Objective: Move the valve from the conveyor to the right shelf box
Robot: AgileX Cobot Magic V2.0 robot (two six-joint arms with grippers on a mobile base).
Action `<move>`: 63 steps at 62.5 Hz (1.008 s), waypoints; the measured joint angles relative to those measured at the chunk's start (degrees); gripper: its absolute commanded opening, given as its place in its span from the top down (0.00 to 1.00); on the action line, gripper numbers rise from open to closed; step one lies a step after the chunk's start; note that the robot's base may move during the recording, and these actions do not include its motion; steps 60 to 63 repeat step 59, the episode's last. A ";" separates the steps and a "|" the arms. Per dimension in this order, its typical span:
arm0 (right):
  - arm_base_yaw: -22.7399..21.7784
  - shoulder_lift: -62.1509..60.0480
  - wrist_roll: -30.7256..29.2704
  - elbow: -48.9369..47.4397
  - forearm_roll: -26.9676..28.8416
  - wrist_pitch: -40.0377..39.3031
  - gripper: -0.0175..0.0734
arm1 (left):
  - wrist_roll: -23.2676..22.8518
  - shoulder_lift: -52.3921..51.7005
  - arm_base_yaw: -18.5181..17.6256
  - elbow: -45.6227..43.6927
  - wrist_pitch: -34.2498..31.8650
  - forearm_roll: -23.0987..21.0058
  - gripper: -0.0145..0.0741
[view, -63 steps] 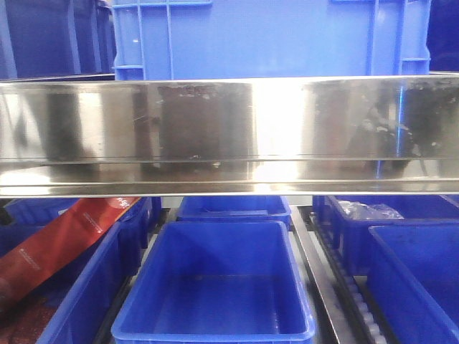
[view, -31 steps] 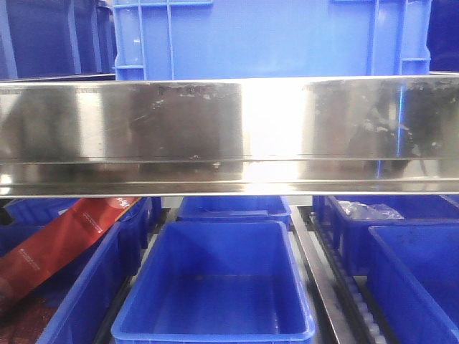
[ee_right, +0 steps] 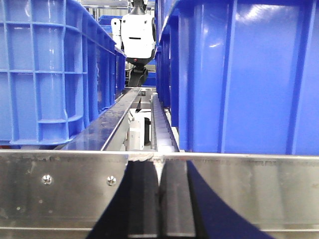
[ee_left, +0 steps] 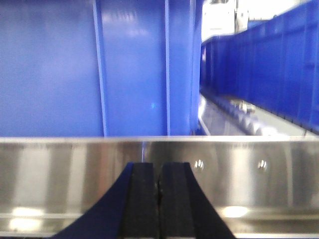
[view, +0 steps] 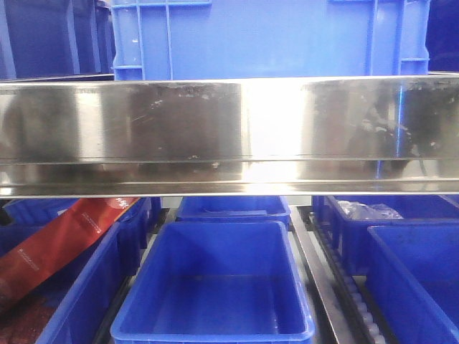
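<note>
1. Your left hand [ee_left: 158, 199] has its pads pressed together, holding nothing; right hand [ee_right: 159, 204] is the same, pinched flat and empty.
2. Both hands sit just before a steel shelf rail [ee_left: 239, 174]. Push forward or lift from here and, in my judgement, you clip that edge.
3. Valve: not in any view. Conveyor: visible between the crates, but I can't tell where the part lies.
4. Below the rail, an empty blue bin [view: 215, 287] sits centre; bins on the right [view: 412, 276] are cut off, so the target box is unclear. Wrong-bin drop is the risk.
5. Far back, large blue crates [ee_right: 239, 74] block the view; a white robot [ee_right: 135, 32] stands between them, partly hidden.
</note>
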 measured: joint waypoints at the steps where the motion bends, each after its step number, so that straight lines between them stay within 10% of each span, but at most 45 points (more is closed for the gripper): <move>1: 0.00 0.00 0.00 0.00 0.00 0.00 0.99 | 0.00 0.00 -0.13 0.00 -0.12 0.00 0.96; 63: 0.00 0.00 0.00 0.00 0.00 0.00 0.99 | -0.10 0.00 -3.09 0.00 -0.95 0.00 0.96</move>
